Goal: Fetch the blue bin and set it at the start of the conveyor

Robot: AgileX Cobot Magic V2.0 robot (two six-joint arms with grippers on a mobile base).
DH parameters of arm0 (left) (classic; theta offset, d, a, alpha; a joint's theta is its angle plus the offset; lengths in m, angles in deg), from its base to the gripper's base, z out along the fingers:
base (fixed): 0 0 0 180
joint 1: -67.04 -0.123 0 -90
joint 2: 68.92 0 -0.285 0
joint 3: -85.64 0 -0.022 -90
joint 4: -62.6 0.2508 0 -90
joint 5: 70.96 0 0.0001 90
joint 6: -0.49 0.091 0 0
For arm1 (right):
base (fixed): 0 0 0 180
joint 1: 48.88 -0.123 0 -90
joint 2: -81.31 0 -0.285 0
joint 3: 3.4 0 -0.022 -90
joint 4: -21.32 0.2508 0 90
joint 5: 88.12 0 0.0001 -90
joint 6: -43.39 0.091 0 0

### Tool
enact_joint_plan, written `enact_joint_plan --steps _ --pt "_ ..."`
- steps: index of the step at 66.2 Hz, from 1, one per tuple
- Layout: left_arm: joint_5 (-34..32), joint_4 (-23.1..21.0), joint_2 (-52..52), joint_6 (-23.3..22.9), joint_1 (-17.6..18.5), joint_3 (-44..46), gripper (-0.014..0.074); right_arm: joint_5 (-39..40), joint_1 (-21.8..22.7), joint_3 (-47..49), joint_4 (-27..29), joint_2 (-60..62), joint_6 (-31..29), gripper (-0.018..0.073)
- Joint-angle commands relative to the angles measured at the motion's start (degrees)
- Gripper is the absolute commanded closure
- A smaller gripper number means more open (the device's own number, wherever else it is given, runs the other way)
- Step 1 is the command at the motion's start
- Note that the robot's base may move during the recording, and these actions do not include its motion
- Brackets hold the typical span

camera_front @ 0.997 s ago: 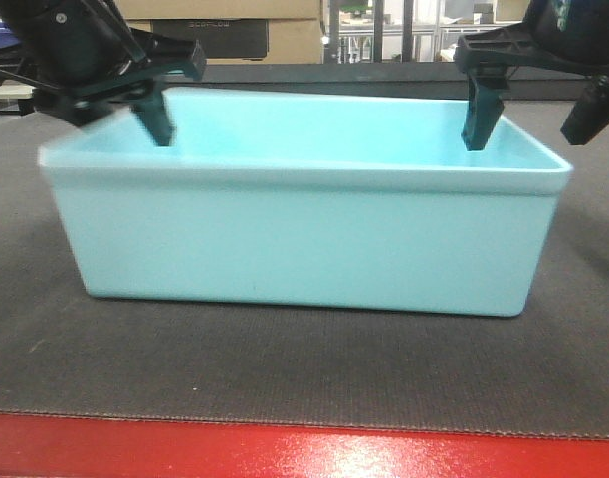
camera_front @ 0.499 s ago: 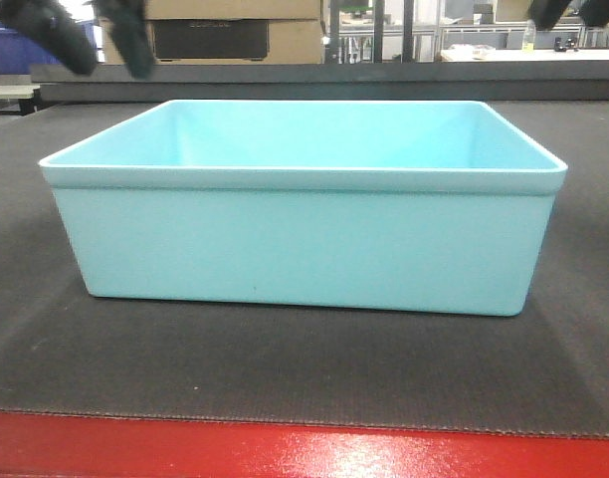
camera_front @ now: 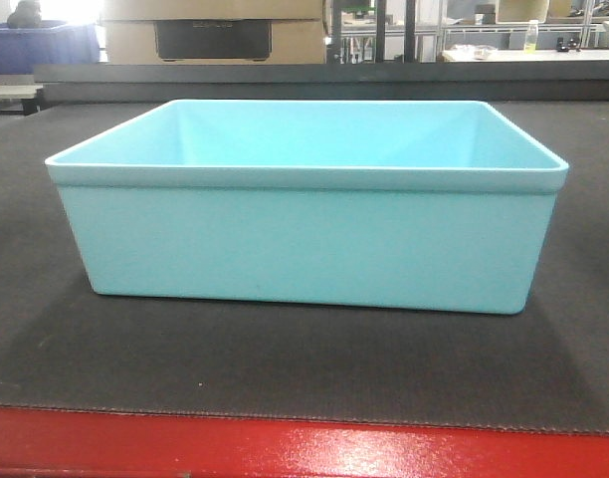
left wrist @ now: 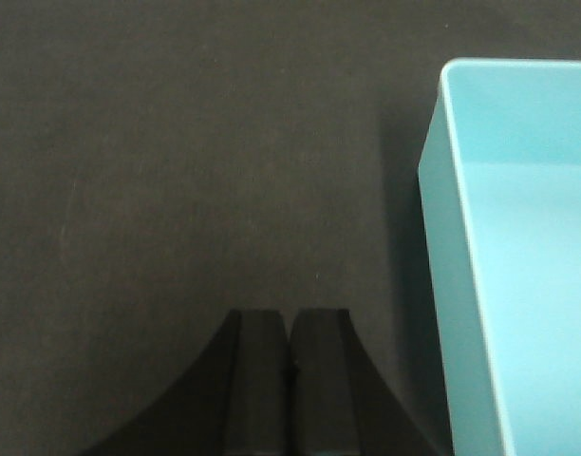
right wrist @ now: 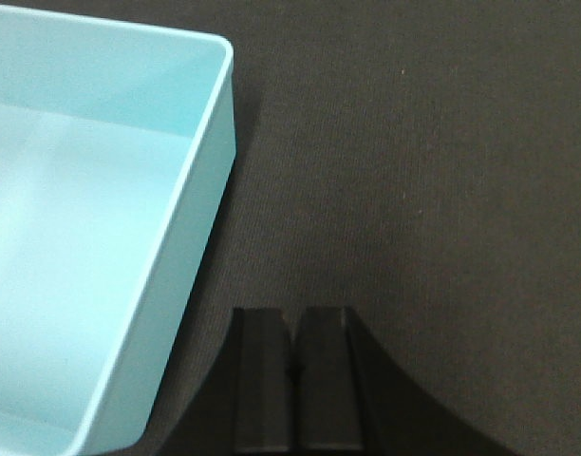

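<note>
Conveyor start (camera_front: 304, 378): dark grey textured belt, red front edge; it lies under both claws and carries the bin.

Blue bin (camera_front: 306, 204): aqua tub, upright, mouth up, empty, seated flat on the belt just behind the red edge. Long axis runs across the belt, parallel to that edge. It sits beside the left gripper (left wrist: 290, 380) on its right, and beside the right gripper (right wrist: 292, 380) on its left.

Both grippers: fingers pressed together, holding nothing, hovering above bare belt.

Step in hand, judged: retreat. Lift both arms straight away from the walls, avoiding any nudge to the rim.
</note>
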Motion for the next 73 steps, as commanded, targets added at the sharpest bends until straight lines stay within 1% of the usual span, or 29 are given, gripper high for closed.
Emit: enact_joint_plan --steps 1,11,16,18,24,27,35,39,50,73 --pt "-5.5 -0.7 5.6 0.0 -0.6 -6.6 0.0707 5.5 0.4 -5.0 -0.9 5.1 -0.3 0.0721" --pt "-11.7 -0.7 16.1 0.0 -0.6 -16.2 0.0707 11.7 0.4 -13.2 -1.8 13.4 -0.5 0.0721" --pt "-14.1 -0.7 22.6 0.0 -0.6 -20.7 0.0707 13.8 0.4 -16.6 -2.2 17.6 -0.5 0.0721" --pt "-14.9 -0.7 25.8 0.0 -0.6 -22.6 0.0707 15.1 0.4 -18.3 -2.2 21.2 -0.5 0.0721" --pt "-15.1 -0.7 33.9 0.0 -0.6 -26.0 0.0707 17.0 0.4 -20.7 -2.3 26.8 -0.5 0.0721" --pt "-15.1 -0.7 37.3 0.0 -0.6 -27.0 0.0707 17.3 0.4 -21.0 -2.3 30.0 -1.5 0.0721" --pt "-15.0 -0.7 46.5 0.0 -0.6 -28.1 0.0707 19.6 0.4 -21.1 -2.4 37.6 -5.0 0.0721" --pt "-15.0 -0.6 50.2 0.0 -0.6 -28.1 0.0707 21.1 0.4 -21.1 -2.5 40.2 -5.0 0.0721" --pt "-14.8 -0.4 55.9 0.0 -0.6 -28.1 0.0707 23.1 0.4 -21.1 -2.5 42.8 -5.0 0.0721" --pt "-14.8 -0.4 57.0 0.0 -0.6 -28.1 0.0707 24.4 0.4 -21.1 -2.5 42.8 -5.0 0.0721"
